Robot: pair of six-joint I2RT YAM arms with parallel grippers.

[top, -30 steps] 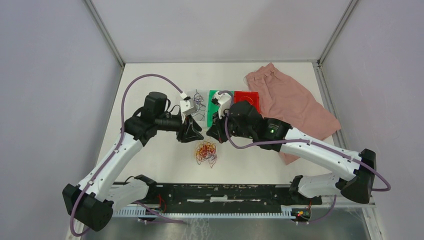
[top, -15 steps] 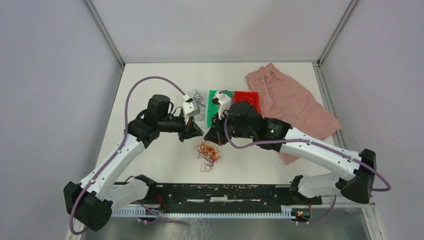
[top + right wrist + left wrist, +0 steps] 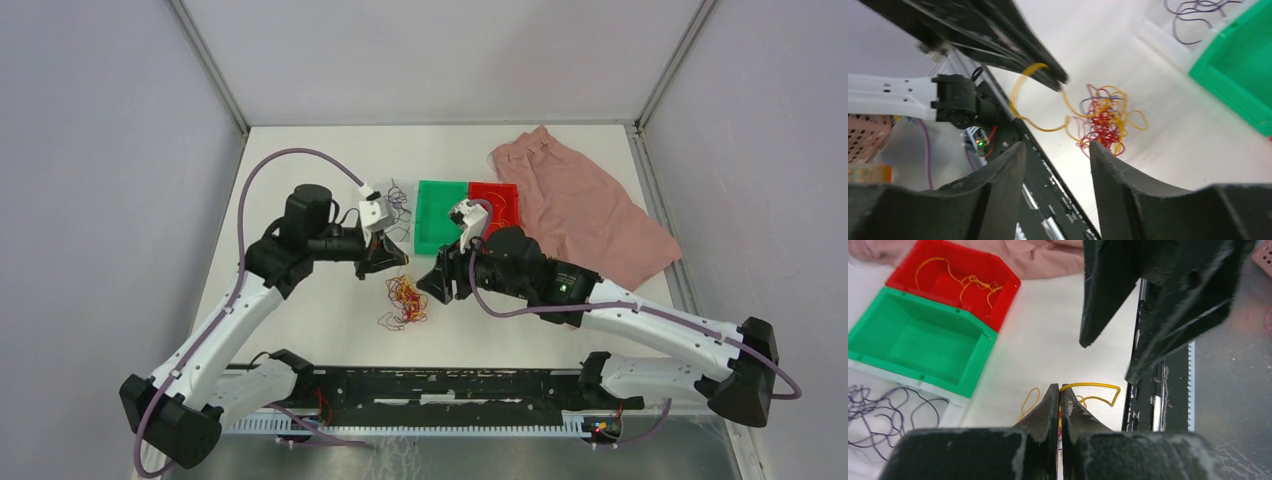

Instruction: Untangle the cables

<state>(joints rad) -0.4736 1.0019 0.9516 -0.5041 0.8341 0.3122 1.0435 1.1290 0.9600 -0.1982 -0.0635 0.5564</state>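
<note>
open table left, green bin and red bin behind cables, cloth right

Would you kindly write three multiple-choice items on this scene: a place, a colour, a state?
1. Where does the red-and-yellow tangle lie? A in the green bin; B on the table beside the tools; C on the pink cloth.
2. What colour is the wire in the left tool? A yellow; B purple; C blue.
3. How does the right tool stand? A shut on a wire; B open; C shut on cloth.
Key: 1 B, bare table shows around it; 2 A, the pinched strand is yellow; 3 B, it gapes with nothing gripped.
</note>
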